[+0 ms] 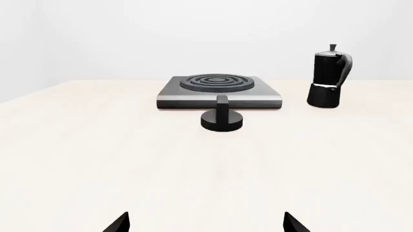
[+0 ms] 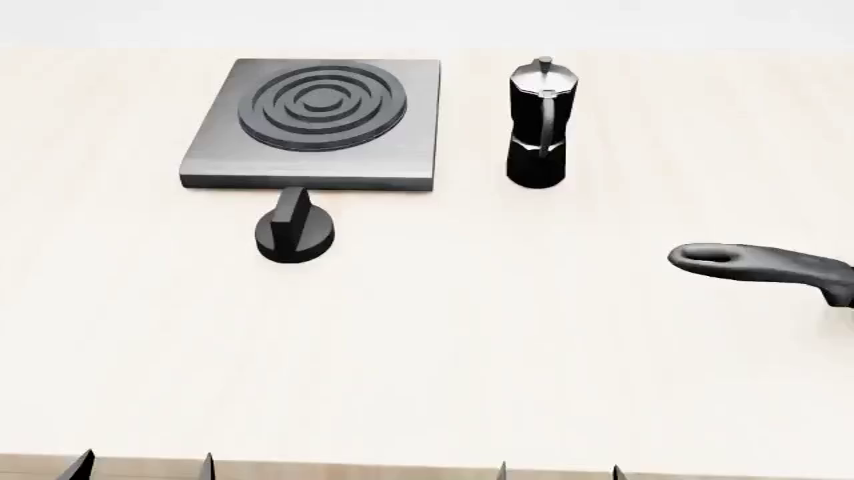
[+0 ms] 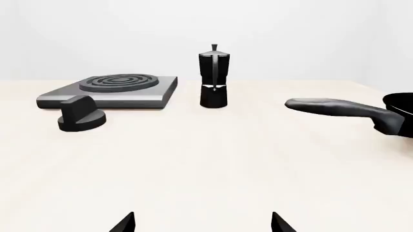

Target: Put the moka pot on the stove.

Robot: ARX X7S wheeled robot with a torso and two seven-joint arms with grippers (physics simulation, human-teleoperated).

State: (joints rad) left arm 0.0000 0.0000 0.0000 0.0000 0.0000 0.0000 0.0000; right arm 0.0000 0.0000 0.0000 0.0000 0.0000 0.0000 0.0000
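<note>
The moka pot [image 2: 539, 125], black and faceted with a silver lid and knob, stands upright on the table to the right of the stove [image 2: 318, 122], apart from it. It also shows in the left wrist view [image 1: 329, 77] and the right wrist view [image 3: 213, 77]. The stove is a flat dark-grey plate with a ring burner [image 1: 218, 91] [image 3: 110, 89]. My left gripper [image 2: 143, 467] and right gripper [image 2: 558, 471] are both open and empty at the table's near edge, far from the pot. Only their fingertips [image 1: 119, 223] [image 3: 125, 223] show.
A squat black round knob with a ridge [image 2: 295, 230] sits just in front of the stove. A black long-handled pan [image 2: 774, 268] lies at the right, its handle pointing left. The light table [image 2: 427, 340] spreads between the grippers and these things.
</note>
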